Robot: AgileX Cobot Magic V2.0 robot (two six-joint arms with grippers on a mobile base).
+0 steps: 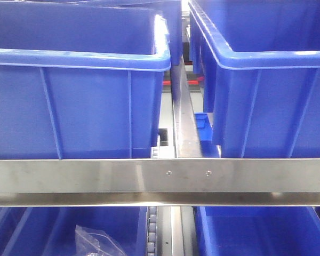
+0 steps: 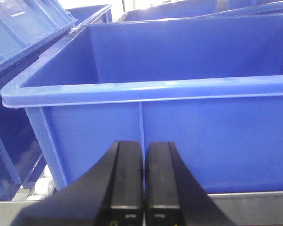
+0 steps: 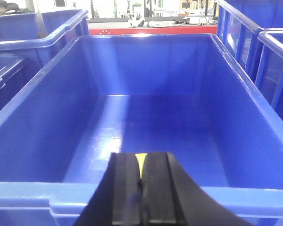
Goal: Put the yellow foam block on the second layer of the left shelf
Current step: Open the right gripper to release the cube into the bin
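Right gripper point(image 3: 140, 188) clamped on yellow foam block point(image 3: 140, 165), lower centre frame. I'd clear bin point(image 3: 33, 195) rim, then release. Left gripper point(image 2: 144, 188) together, empty.

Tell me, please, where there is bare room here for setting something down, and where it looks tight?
The floor of the blue bin under the right gripper is bare between its four walls. The bin ahead of the left gripper shows bare inner walls; its floor is hidden. The gap between the two upper bins is narrow, and the lower left bin holds a plastic bag.
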